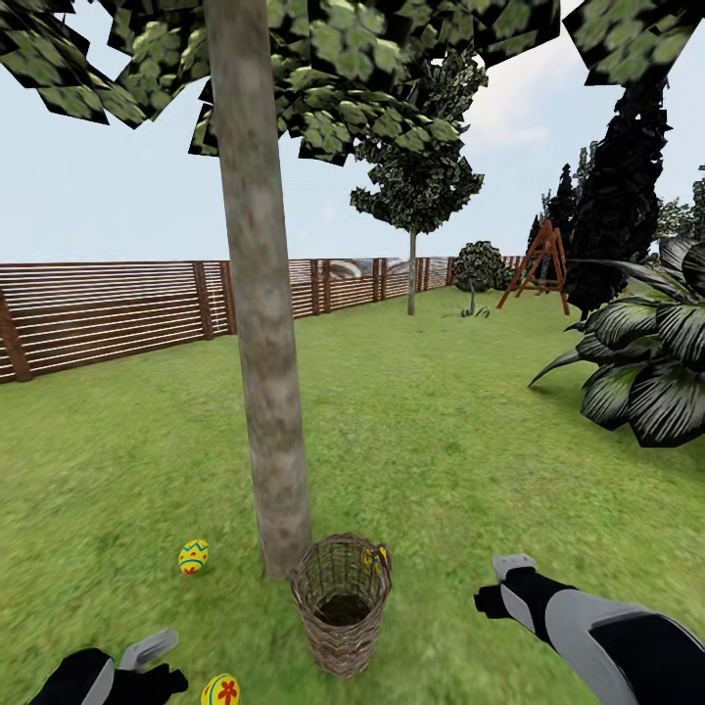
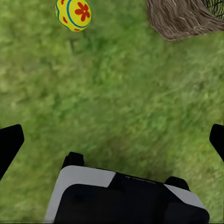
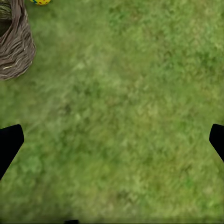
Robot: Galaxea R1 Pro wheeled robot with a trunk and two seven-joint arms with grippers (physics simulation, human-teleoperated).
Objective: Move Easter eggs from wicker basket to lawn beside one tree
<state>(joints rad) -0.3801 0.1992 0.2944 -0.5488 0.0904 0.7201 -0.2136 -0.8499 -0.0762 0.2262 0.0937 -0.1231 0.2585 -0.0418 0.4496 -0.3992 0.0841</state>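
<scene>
The wicker basket point(image 1: 341, 609) stands upright on the lawn point(image 1: 441, 460) at the foot of the tree point(image 1: 262, 323); its inside looks dark and holds nothing that I can see. One Easter egg point(image 1: 193, 556) lies on the grass left of the trunk. A second egg point(image 1: 221, 690) point(image 2: 73, 14) lies nearer, just right of my left gripper point(image 1: 147, 658) point(image 2: 112, 140), which is open and holds nothing. A third egg point(image 1: 376, 559) point(image 3: 40, 1) peeks out behind the basket's far rim. To the right of the basket point(image 3: 14, 44), my right gripper point(image 1: 504, 586) point(image 3: 112, 140) hangs open over bare grass.
A brown slat fence point(image 1: 117, 313) runs along the back left. A large dark-leaved plant point(image 1: 646, 362) stands at the right, a black conifer point(image 1: 617, 215) and a wooden swing frame point(image 1: 537, 262) behind it. A thin-trunked tree point(image 1: 412, 196) is far off.
</scene>
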